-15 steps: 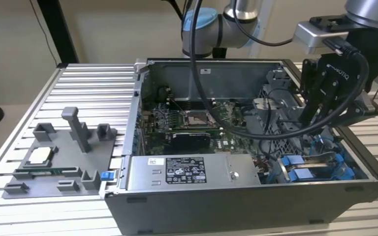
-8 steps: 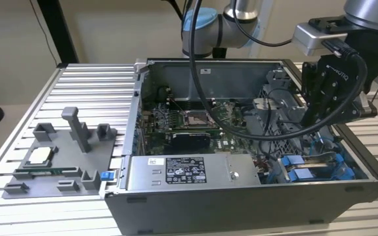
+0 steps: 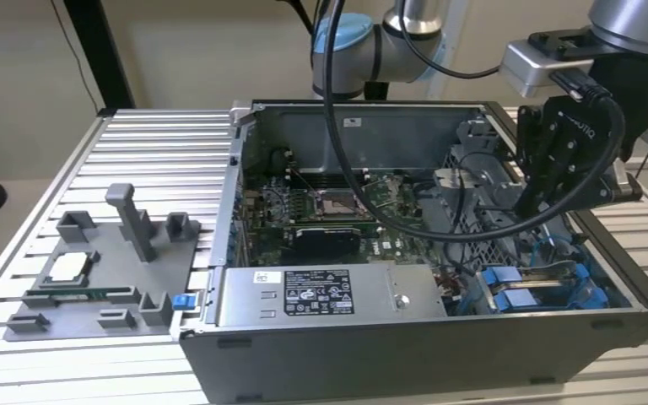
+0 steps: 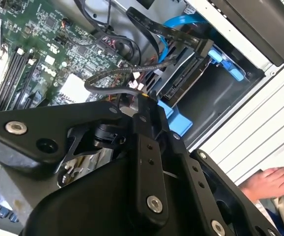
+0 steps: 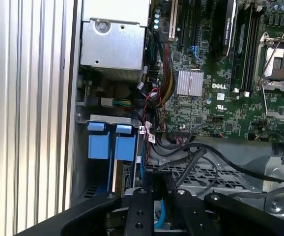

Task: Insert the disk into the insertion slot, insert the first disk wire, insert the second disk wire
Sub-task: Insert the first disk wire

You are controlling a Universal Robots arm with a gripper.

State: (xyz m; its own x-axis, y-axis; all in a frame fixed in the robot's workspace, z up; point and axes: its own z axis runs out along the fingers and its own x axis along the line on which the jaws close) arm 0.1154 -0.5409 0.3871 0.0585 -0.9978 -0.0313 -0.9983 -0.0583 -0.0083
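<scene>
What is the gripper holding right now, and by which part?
Cannot tell. The gripper is at a thin black wire next to the flat grey blue-framed disk, but whether it grips the wire is hidden.

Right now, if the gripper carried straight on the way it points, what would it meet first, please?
Most likely the black cables looped just ahead of the gripper, beside the blue-framed disk. Depth is unclear, so it may already touch them.
</scene>
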